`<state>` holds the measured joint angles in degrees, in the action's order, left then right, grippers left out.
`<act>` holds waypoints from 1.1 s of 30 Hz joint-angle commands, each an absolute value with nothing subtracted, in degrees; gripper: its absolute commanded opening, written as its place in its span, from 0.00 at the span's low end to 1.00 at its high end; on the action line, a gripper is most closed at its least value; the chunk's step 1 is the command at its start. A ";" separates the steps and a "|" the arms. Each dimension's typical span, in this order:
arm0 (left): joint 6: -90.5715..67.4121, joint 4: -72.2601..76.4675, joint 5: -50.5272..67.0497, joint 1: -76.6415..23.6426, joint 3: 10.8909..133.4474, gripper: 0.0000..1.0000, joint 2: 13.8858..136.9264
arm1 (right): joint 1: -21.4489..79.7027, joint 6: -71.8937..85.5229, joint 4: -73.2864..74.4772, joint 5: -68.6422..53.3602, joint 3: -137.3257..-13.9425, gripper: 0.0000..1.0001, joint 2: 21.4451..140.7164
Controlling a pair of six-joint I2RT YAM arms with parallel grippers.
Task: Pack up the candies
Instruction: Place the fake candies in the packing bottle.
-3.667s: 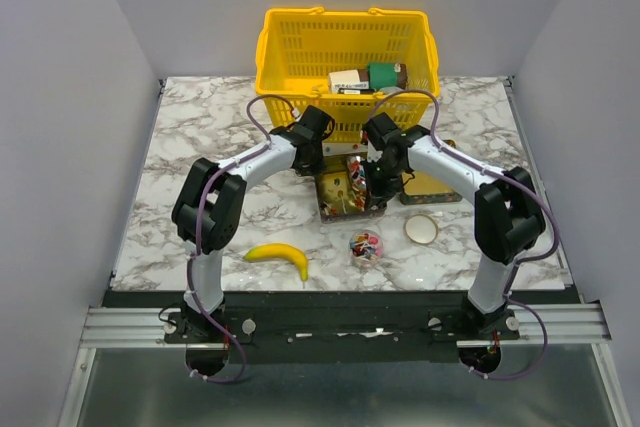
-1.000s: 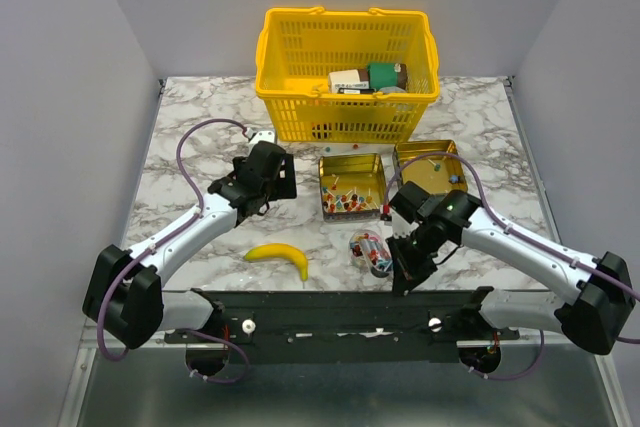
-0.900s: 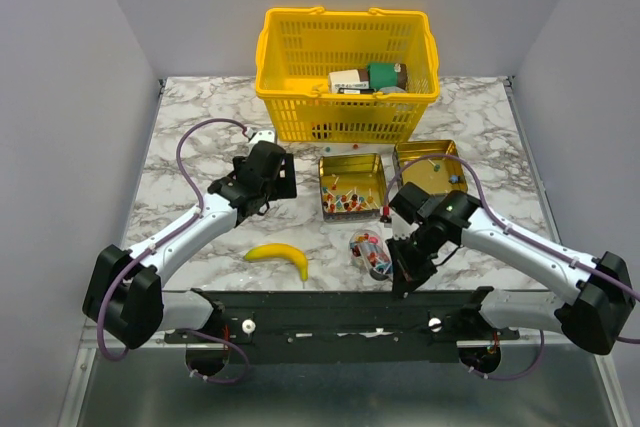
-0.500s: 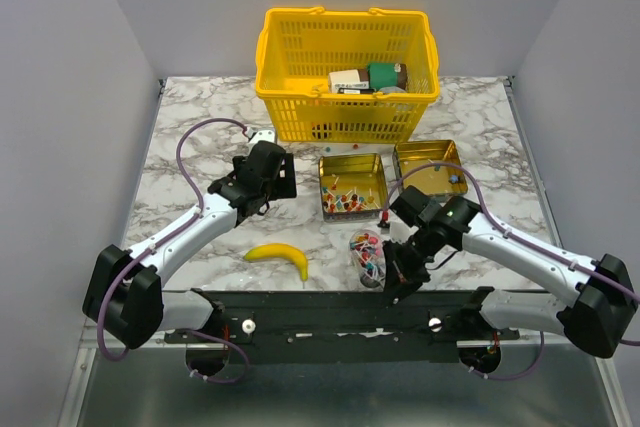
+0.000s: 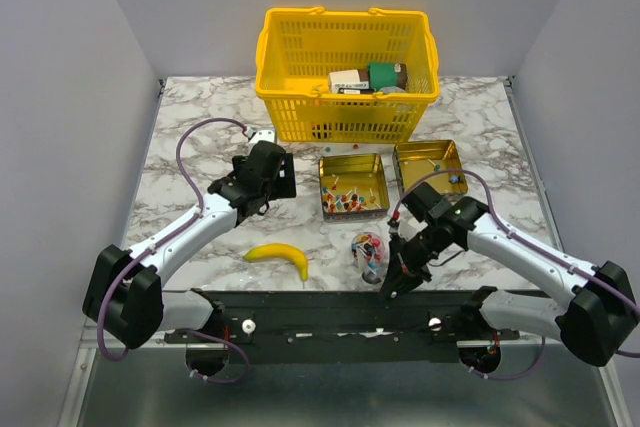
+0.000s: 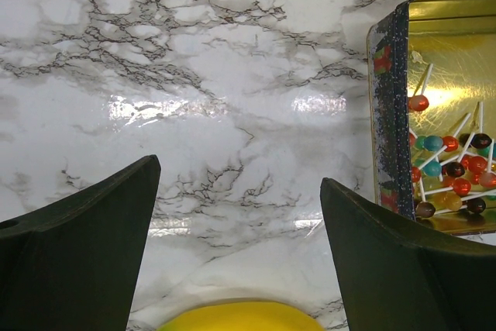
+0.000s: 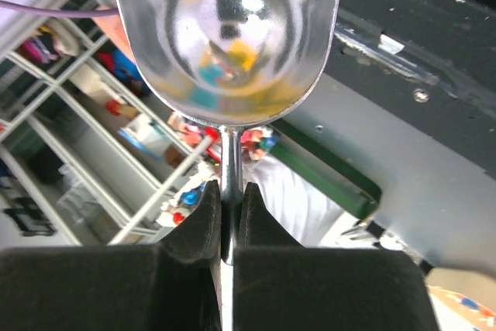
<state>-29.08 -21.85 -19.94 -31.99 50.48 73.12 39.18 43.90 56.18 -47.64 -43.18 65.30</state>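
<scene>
Gold tin (image 5: 351, 161) at frame centre holds a scatter of candies (image 5: 349, 199), and more sit in the clear jar (image 5: 367, 250) just below it, so packing looks only partly done. Right gripper (image 7: 225, 201), angled down beside the jar at lower centre, pinches a metal spoon (image 7: 225, 29) by its stem. Left gripper (image 6: 236, 191) hovers spread wide over marble (image 6: 194, 52), left of the tin.

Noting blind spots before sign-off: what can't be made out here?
Right wrist: the spoon shows only blurred reflections; any candies in it cannot be told.
Top: the right claw is too small to see its grip.
Left wrist: the banana is cut by the bottom edge, the tin by the right edge.
</scene>
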 commanded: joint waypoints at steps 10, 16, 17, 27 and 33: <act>-28.92 -19.86 -22.33 -32.08 50.10 0.96 71.72 | 35.60 55.72 52.30 -58.79 -40.87 0.00 60.91; -28.92 -19.95 -22.50 -32.08 50.01 0.96 71.81 | 35.16 64.68 44.92 -63.89 -36.83 0.00 56.87; -29.00 -19.86 -22.50 -32.08 50.01 0.96 71.81 | 35.16 66.51 43.61 -64.51 -36.48 0.00 56.43; -29.09 -19.69 -22.41 -32.08 50.10 0.96 72.07 | 34.19 78.82 34.81 -65.92 -32.61 0.00 50.63; -29.27 -19.78 -22.41 -32.08 50.18 0.96 72.07 | 33.31 88.82 26.56 -65.92 -28.22 0.00 47.20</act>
<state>-28.97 -20.78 -20.38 -31.99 50.48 73.12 34.02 78.89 34.30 -63.66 -31.09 49.63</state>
